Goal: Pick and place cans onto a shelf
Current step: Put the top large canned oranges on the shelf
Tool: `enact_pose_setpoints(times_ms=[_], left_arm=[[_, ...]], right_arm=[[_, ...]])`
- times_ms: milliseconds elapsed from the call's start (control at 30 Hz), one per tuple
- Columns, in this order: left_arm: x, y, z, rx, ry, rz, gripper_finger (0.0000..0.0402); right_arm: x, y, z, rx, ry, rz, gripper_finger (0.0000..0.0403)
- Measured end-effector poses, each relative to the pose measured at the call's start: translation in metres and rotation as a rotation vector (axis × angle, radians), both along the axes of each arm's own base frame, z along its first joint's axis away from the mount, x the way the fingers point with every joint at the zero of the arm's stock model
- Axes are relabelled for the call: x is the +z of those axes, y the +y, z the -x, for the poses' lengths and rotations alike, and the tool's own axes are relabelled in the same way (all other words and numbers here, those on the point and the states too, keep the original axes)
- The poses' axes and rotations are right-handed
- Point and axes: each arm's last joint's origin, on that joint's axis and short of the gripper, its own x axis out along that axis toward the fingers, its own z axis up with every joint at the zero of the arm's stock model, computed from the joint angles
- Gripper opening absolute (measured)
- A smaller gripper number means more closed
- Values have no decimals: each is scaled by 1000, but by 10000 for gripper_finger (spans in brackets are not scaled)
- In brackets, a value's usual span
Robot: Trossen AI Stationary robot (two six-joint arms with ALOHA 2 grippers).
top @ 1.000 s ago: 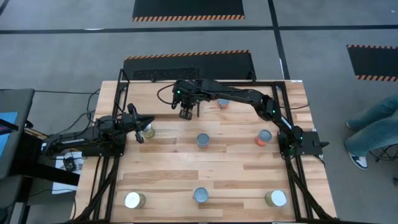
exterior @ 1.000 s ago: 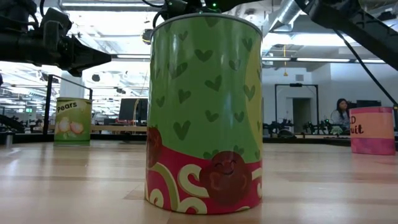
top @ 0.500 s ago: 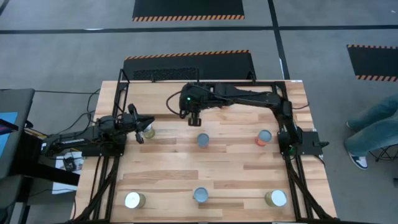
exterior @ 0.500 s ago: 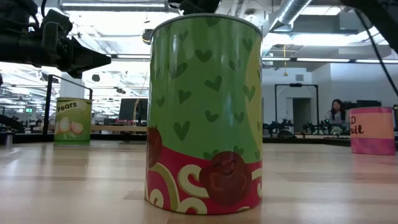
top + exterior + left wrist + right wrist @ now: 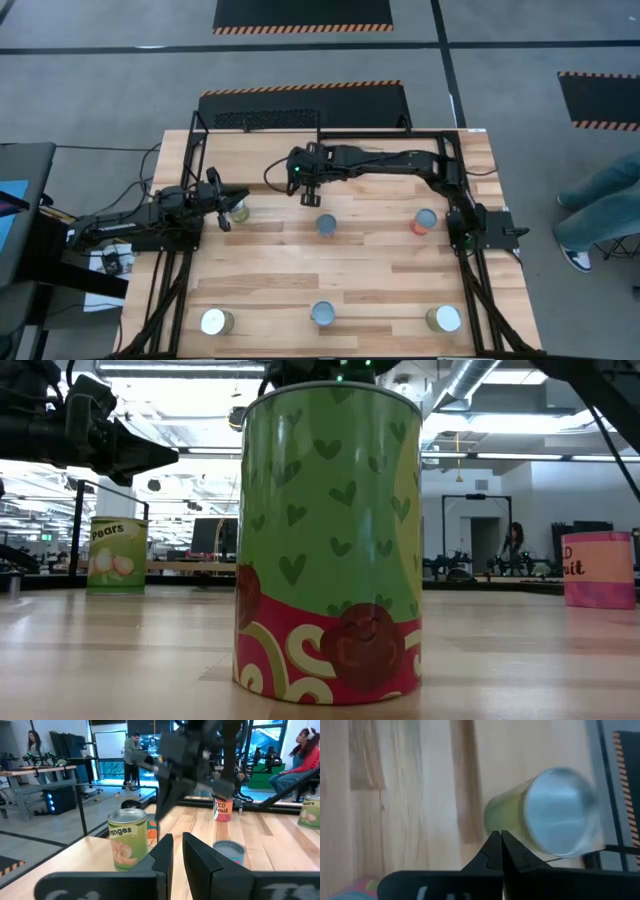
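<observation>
Left gripper (image 5: 222, 207) is held well above the desk's (image 5: 350, 270) left edge, its fingers (image 5: 165, 851) spread a little, just beside a pears can (image 5: 238, 209) with a yellow-green label. Six cans are seen standing on the desk: that one, a blue-labelled can (image 5: 327, 224) at the middle, a red-orange one (image 5: 424, 220) toward the right, and three along the near edge, where a yellow-green can (image 5: 215, 322), a blue can (image 5: 322, 314) and another yellow-green can (image 5: 443, 319) are set well apart. Right gripper (image 5: 310, 193) is reached across above the desk's far middle, fingers (image 5: 496, 851) pressed together on nothing. The shelf cannot be made out with certainty
</observation>
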Motion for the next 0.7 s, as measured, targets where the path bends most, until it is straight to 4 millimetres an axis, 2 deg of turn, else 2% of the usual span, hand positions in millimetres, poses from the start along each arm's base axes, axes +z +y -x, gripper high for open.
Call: enact_pose_setpoints(times_ms=[233, 467, 700], left_arm=[[0, 0, 0, 4, 0, 0, 32], [-1, 0, 0, 6, 8, 1, 32], [-1, 0, 0, 7, 8, 1, 32]], right_arm=[[-11, -5, -5, -44, 7, 35, 4], [-13, -6, -7, -67, -6, 52, 4], [-4, 5, -12, -19, -51, 81, 4]])
